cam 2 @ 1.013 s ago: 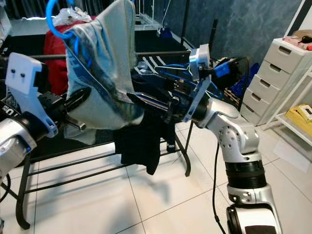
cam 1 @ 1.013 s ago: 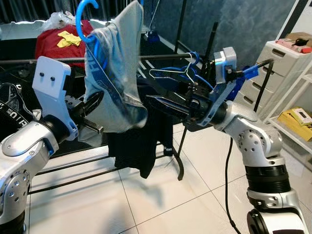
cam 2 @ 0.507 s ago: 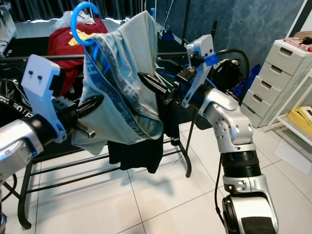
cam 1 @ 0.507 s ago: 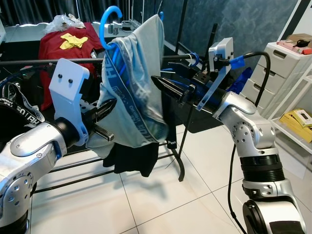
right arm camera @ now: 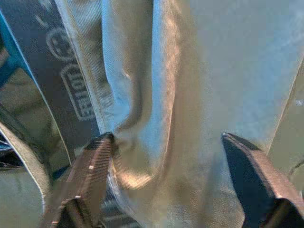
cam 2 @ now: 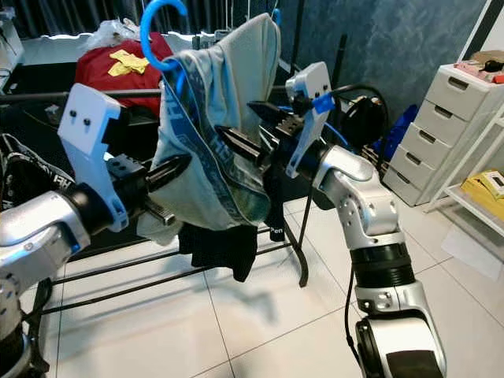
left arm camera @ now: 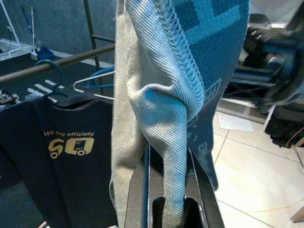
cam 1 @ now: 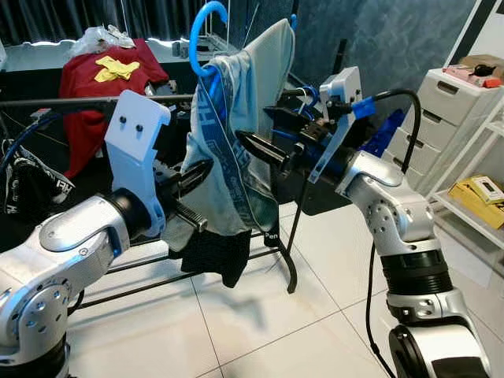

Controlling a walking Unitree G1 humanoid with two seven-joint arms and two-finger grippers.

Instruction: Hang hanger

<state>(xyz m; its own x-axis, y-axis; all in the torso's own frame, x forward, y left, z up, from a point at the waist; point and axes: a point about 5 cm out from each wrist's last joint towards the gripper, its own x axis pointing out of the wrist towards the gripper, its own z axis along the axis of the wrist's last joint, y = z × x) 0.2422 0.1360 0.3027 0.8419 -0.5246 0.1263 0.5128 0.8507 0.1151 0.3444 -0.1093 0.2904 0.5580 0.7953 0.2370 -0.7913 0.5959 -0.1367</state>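
holding a pale blue garment (cam 1: 236, 150) on a blue hanger (cam 1: 203, 35), the left gripper (cam 1: 189, 179) is clamped on a bunched fold of cloth. the right gripper (right arm camera: 171, 161) has its fingers spread wide against the fabric, gripping nothing. the hanger stands upright, long axis vertical, hook topmost and curling toward the robot's right, just in front of the rack rail (cam 1: 71, 101). it seems mid-carry; next, lift the hook over that rail beside the dark t-shirt (left arm camera: 66, 156).
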